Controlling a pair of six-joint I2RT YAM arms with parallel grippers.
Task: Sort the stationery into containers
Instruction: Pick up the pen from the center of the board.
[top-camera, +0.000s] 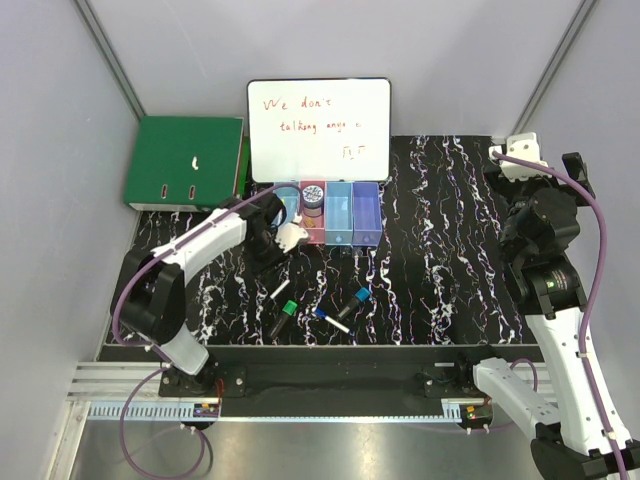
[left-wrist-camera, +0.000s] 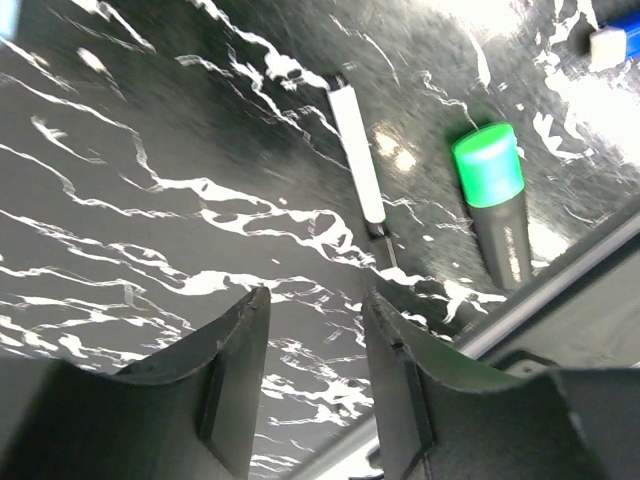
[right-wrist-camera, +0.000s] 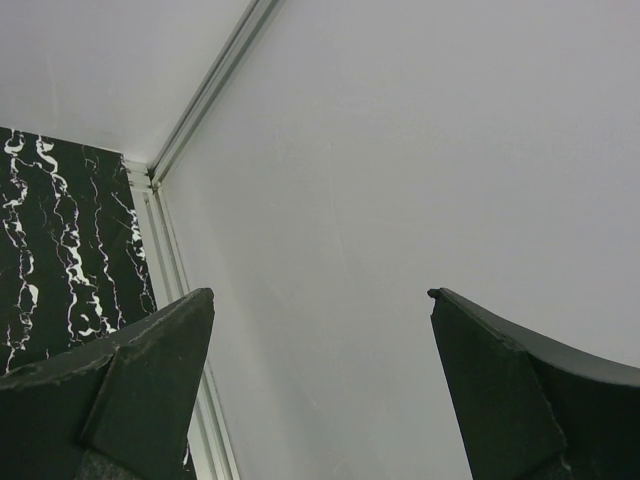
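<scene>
My left gripper (left-wrist-camera: 315, 300) hangs over the black marbled table (top-camera: 440, 230), its fingers parted and nothing between them. The white pen (left-wrist-camera: 357, 165) lies on the table just beyond my fingertips, apart from them. The green-capped marker (left-wrist-camera: 495, 195) lies to its right, and a blue-capped marker (top-camera: 355, 300) farther right. The containers (top-camera: 340, 215) stand behind them by the whiteboard (top-camera: 318, 128). My right gripper (right-wrist-camera: 320, 295) is spread wide and empty, facing the side wall, well apart from the stationery.
</scene>
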